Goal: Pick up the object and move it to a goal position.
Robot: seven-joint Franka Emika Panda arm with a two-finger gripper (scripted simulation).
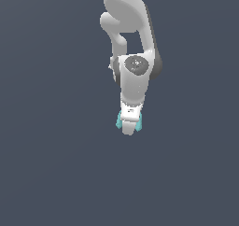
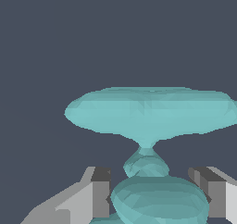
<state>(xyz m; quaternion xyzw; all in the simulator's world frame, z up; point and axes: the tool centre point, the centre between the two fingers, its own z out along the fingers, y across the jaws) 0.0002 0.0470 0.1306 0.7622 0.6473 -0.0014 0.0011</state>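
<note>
A: What is seen at the end effector [image 1: 130,128]?

B: It is closed on the dumbbell [image 2: 152,112]. In the wrist view the two fingers [image 2: 101,193] are set on either side of the thick middle part of the handle, each touching it, with the thin bar and the wider far end reaching out beyond the fingertips.

A: And where is the dumbbell placed, taken from the end effector?

B: It is held between the jaws, at the very tip of the arm [image 1: 133,57]. In the exterior view only small teal edges are shown on both sides of the white fingers; the rest is hidden behind them.

A: Is it lifted off the counter?

B: That cannot be told for certain. Only a plain dark grey ground is rendered around the end effector, with no shadow or edge by which height could be judged.

A: So how much of the task can be counted as done?

B: The grasp is judged to be made, since the piece is clamped. The carrying to the goal is judged to be left. No goal marker is shown in either view, so how near the dumbbell is to it cannot be said.
</note>
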